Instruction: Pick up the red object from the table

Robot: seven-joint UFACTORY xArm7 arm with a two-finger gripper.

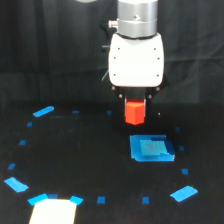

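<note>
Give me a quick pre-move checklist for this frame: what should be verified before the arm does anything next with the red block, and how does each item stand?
1. Red object sits directly under the gripper: ok.
2. Fingers closed on the block: cannot tell; the finger tips are dark against the background.
3. Block clear of the table: cannot tell; one view, no visible shadow or gap.
4. Block apart from the blue tray: ok in the image, the tray lies lower in frame with dark space between.
5. Block upright, not tilted: ok.
6. Nothing else near the block: ok; the blue tape marks lie well off.
</note>
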